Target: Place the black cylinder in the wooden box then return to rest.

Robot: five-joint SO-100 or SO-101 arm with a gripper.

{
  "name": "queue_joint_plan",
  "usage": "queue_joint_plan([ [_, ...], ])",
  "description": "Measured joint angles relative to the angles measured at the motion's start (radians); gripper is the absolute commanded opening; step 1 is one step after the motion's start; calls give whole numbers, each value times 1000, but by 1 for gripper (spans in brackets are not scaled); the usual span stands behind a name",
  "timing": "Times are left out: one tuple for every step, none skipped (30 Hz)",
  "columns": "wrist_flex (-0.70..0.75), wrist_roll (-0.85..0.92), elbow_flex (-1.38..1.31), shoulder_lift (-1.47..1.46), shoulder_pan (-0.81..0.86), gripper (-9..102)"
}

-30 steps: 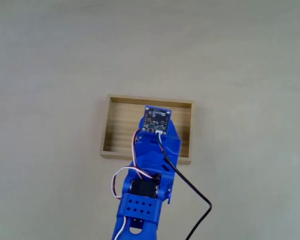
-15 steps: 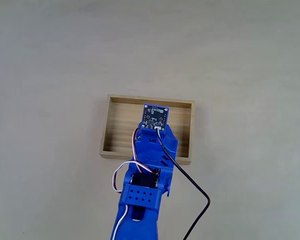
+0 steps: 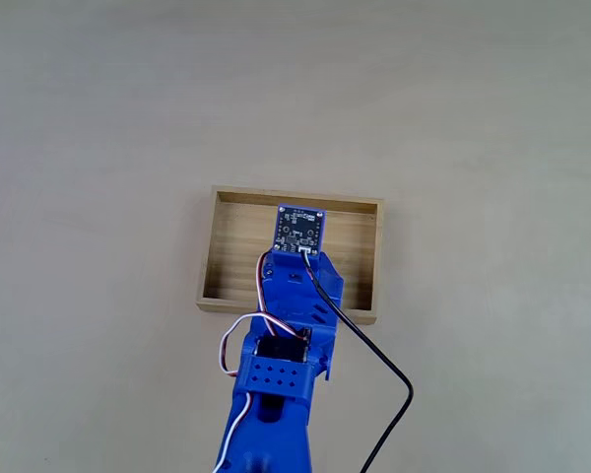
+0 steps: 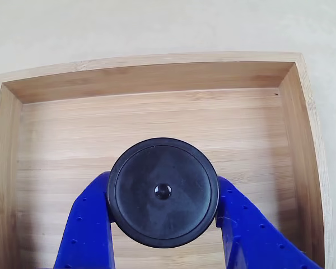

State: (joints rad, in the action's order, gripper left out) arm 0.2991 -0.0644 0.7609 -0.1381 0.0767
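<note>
Where blue fingers clamp, round black cylinder

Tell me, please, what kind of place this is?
Probably a hobby or lab tabletop: a plain pale table, a blue printed arm with loose wires, and a wooden box under its hand.

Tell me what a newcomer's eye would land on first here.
In the other view, the black cylinder fills the middle, clamped between the blue pincer fingers above the wooden box floor. In the fixed view, the blue arm reaches from the bottom edge over the box on a pale table.
</note>
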Motion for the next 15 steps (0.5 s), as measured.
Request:
queue_joint_plan([
  [-2,0,0,2,0,17],
  [-6,0,0,3,0,17],
  [-11,0,0,6,0,17],
  [-14,0,-5,11,0,17],
  [-17,0,-12,18,0,17],
  [-17,0,-21,23,0,17],
  [-20,0,-29,29,0,17],
  [-23,0,-34,34,0,17],
  [-26,0,-40,38,0,17],
  [-26,0,-44,43,0,17],
  [-26,-2,-48,48,0,17],
  [-26,-6,-52,52,0,17],
  [-26,-9,-54,55,0,17],
  [-26,-12,-57,58,0,17],
  [-26,-14,-57,61,0,17],
])
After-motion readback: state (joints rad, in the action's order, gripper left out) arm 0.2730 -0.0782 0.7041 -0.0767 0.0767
